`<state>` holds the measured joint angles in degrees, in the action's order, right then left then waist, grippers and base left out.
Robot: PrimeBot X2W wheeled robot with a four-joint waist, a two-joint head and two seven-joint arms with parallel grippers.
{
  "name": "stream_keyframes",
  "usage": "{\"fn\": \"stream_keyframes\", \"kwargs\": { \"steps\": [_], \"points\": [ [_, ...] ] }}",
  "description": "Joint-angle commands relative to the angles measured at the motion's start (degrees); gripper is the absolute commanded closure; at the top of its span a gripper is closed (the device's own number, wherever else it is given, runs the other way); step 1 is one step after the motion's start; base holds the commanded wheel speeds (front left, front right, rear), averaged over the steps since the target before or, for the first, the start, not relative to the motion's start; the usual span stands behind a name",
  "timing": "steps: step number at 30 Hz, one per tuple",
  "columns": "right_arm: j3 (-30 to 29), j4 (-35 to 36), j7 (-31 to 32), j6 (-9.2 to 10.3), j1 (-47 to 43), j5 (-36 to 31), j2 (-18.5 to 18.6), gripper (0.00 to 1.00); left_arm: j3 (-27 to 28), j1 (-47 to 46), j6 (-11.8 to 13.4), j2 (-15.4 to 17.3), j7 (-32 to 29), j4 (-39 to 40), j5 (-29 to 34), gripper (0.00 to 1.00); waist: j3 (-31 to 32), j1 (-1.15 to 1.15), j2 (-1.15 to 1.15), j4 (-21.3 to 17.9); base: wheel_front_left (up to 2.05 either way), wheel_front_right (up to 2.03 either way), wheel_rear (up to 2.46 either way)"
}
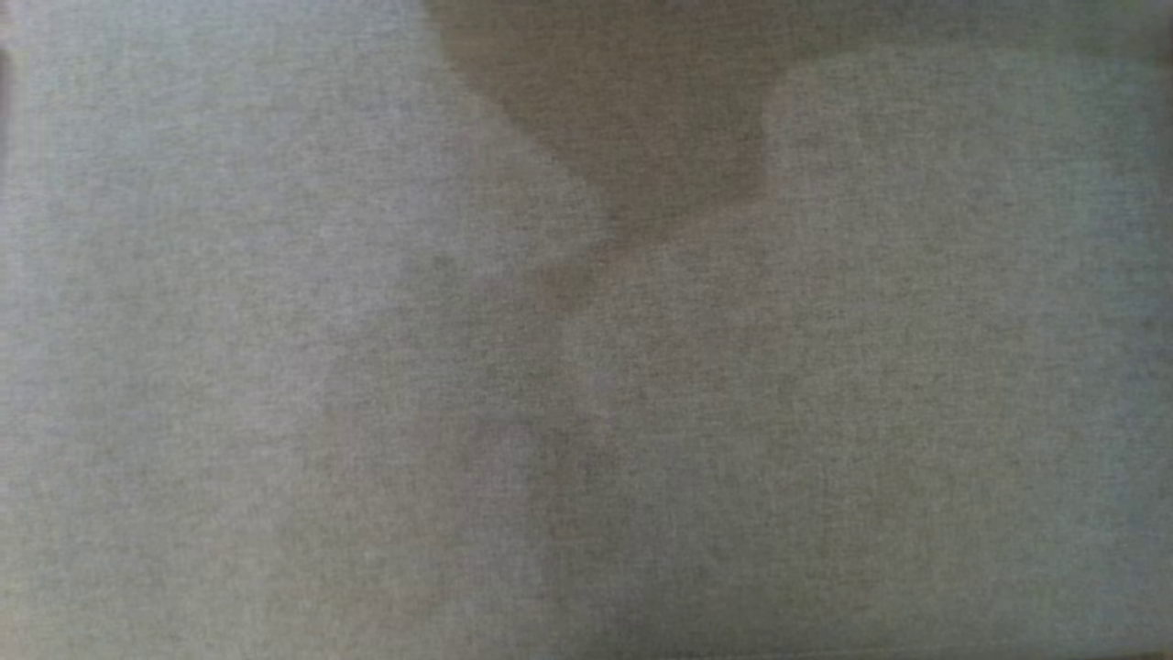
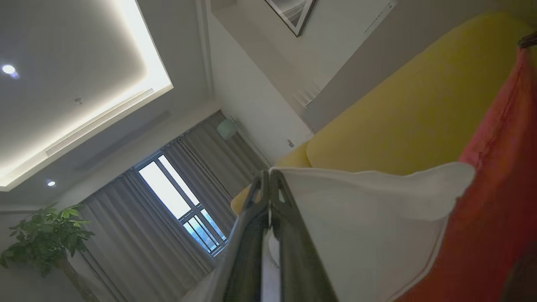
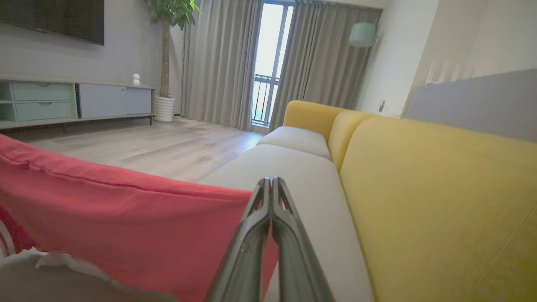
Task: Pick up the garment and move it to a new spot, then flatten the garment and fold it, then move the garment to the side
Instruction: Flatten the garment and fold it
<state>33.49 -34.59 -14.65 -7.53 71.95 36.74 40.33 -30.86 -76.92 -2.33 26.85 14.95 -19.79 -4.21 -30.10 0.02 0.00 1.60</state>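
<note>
The garment (image 3: 126, 218) is red cloth with a white part (image 2: 369, 218). In the left wrist view my left gripper (image 2: 269, 174) is shut, pointing up toward the ceiling. The white cloth runs from its tips to the right, and a white sliver shows between the fingers. The red cloth (image 2: 495, 201) hangs at that view's right edge. In the right wrist view my right gripper (image 3: 271, 181) is shut on the red garment's upper edge, which stretches away to the left above the sofa seat (image 3: 302, 176).
The sofa has a yellow backrest (image 3: 419, 201) and a pale grey seat. Beyond it are wooden floor (image 3: 168, 147), a TV cabinet (image 3: 75, 100), a potted plant (image 3: 168, 54) and curtains. The head view shows blurred grey woven fabric (image 1: 275, 367) up close with a darker patch (image 1: 641, 119).
</note>
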Motion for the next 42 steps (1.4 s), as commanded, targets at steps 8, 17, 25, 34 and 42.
{"fn": "stream_keyframes", "kwargs": {
  "steps": [8,17,25,34,42],
  "points": [
    [-6.38,6.05,-0.34,0.04,-20.40,1.97,1.41,1.00,4.21,24.77,2.31,7.16,0.05,11.78,-5.81,1.00,8.75,-0.02,0.00,-0.08,0.00,0.00,0.00],
    [-8.68,11.18,-0.34,0.04,-41.87,5.09,2.28,1.00,3.88,53.87,7.44,8.77,0.05,20.24,-11.73,1.00,17.25,-0.02,0.00,-1.16,0.00,0.00,0.00],
    [-9.05,15.14,-0.34,0.04,-54.48,6.03,1.89,1.00,1.44,71.14,12.32,7.58,0.05,25.60,-13.67,1.00,21.96,-0.02,0.00,-2.65,0.00,0.00,0.00],
    [-12.70,19.47,-0.14,0.04,-64.80,5.02,1.29,1.00,0.61,81.63,16.05,8.55,-1.74,31.41,-15.41,1.00,22.37,-0.02,0.00,-3.36,0.00,0.00,0.00],
    [-17.70,23.98,1.96,0.04,-71.71,3.66,-0.11,1.00,1.93,84.89,17.53,10.72,-4.61,36.87,-17.42,1.00,22.95,-0.02,0.00,-3.89,0.00,0.00,0.00]
  ]
}}
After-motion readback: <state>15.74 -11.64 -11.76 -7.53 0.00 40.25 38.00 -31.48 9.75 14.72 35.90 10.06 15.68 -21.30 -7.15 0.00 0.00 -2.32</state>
